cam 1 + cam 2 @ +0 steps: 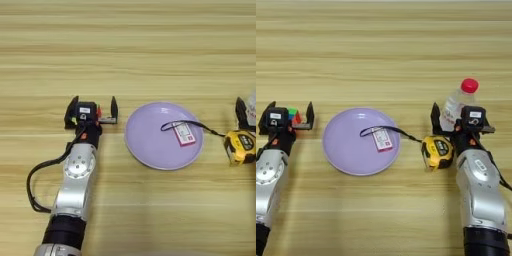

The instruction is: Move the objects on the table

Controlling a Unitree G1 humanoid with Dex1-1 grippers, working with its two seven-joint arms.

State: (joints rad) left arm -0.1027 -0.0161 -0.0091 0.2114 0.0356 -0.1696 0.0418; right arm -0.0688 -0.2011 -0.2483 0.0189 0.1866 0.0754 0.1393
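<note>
- The left claw hovers just over the worktop left of the lilac plate, its two black fingers spread wide on either side of the puzzle cube. The cube lies between them, mostly hidden under the claw's body in the left eye view; green and red faces peek out in the right eye view. The fingers look released, not pinched on it.
- The right claw is at the clear bottle with the red cap, which stands upright just beyond the yellow tape measure. One finger shows left of the bottle and the claw's body covers its lower right side; I cannot tell whether it is clenched or released.
- The tape measure's strap runs onto the plate and ends in a loop across a small red-and-white item lying there.
- Progress, as a judgement: both arms have reached their objects, but neither object appears lifted or carried anywhere. The grasping, lifting and setting down all seem left to do.
</note>
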